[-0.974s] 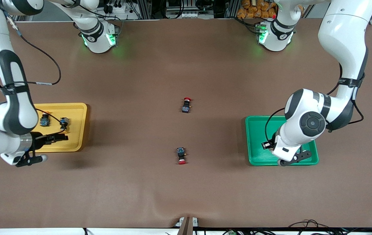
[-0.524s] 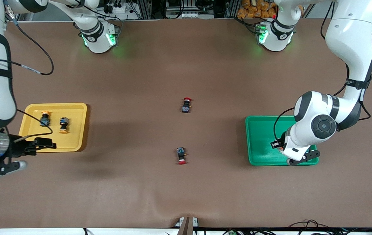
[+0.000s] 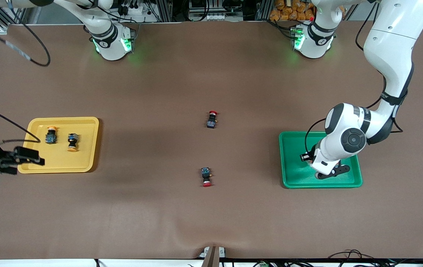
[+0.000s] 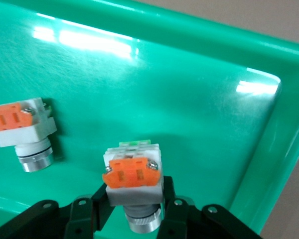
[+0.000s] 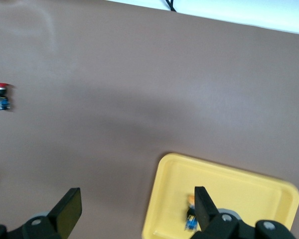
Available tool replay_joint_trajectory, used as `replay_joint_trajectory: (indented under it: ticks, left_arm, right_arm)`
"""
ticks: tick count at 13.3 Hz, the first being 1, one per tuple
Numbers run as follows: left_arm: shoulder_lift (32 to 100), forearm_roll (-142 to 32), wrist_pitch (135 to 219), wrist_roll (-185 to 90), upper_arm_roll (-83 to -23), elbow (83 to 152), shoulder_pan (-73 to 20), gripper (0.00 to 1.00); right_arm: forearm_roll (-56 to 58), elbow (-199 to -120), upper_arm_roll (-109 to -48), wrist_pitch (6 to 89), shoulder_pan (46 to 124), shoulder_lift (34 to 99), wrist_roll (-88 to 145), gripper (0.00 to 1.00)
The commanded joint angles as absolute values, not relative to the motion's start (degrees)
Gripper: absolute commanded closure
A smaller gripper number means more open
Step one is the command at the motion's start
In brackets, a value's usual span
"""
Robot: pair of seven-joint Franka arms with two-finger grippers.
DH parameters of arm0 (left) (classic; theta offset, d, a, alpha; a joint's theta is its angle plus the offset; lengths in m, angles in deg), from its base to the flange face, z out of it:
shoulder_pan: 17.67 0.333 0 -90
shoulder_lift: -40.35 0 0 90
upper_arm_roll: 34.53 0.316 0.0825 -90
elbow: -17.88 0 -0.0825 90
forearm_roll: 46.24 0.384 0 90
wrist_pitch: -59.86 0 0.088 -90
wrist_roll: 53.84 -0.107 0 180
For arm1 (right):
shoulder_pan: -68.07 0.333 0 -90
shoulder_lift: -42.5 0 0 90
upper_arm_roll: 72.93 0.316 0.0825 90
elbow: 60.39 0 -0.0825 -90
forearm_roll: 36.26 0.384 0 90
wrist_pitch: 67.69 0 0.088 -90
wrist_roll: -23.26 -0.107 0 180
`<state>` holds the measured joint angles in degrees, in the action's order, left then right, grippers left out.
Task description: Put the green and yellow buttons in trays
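Left gripper (image 4: pixel 134 221): showing at the bottom centre of the left wrist view and gripping a white-bodied button (image 4: pixel 133 177) tightly, orange patch facing the camera; in the front view it is sitting low over the green tray (image 3: pixel 293 178) at the right of the frame.

Second white button (image 4: pixel 24 132): lying on the green tray floor at the left edge of the left wrist view, apart from the held one.

Right gripper (image 5: pixel 134 211): standing wide with nothing between its fingers, at the bottom of the right wrist view; in the front view it is hanging at the far left edge, over the yellow tray's (image 3: pixel 87 150) outer rim.

Yellow-capped buttons: two lying inside the yellow tray, at left centre of the front view, one (image 3: pixel 50 135) beside the other (image 3: pixel 72 142).

Red-capped switches: one (image 3: pixel 212 119) at the frame's centre, another (image 3: pixel 206 176) just below it, both on the bare table (image 3: pixel 211 222) and outside the task.

Progress: judging by the layout, only releasing the held button is remaining.

Risk, release: the button may be tipping or rolling on its round neck when let go, since the tray floor looks glossy; it could knock its neighbour.

Risk, height: letting go from too high could be bouncing it toward the raised rim.

Risk, withdrawal: fingers lifting off unevenly could be dragging the button along.
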<state>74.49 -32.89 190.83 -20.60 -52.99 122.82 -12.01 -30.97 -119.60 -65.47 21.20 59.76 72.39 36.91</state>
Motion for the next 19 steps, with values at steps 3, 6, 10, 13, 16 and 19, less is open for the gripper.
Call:
replay_joint_trajectory:
  ticks: [3, 6, 10, 13, 16, 19]
  left_arm:
    - [71.9, -31.7, 191.3, -22.5, -53.2, 123.0, -9.5, 0.0]
    - [65.8, -31.7, 185.0, -22.2, -53.4, 119.5, -10.1, 0.0]
    - [56.5, -32.3, 174.4, -29.2, -54.0, 111.8, -9.5, 0.0]
    - [52.3, -32.7, 169.3, -33.3, -54.2, 107.9, -9.5, 0.0]
    - [51.9, -35.0, 160.6, -39.1, -54.3, 101.8, -9.4, 0.0]
    - [49.0, -37.1, 155.9, -39.7, -54.4, 101.1, -6.5, 0.0]
  right_arm:
    - [-34.3, -120.4, -65.7, 9.9, 63.7, 65.4, 21.3, 0.0]
    - [-34.1, -121.8, -66.1, 5.3, 63.4, 60.1, 18.3, 0.0]
    - [-33.9, -136.0, -65.9, 10.4, 62.8, 51.1, 11.3, 0.0]
    - [-33.9, -150.2, -66.0, 17.8, 62.3, 42.6, 11.4, 0.0]
    - [-34.0, -151.0, -66.1, 18.7, 62.0, 42.1, 12.6, 0.0]
    - [-34.4, -150.0, -66.2, 18.3, 62.1, 42.1, 19.0, 0.0]
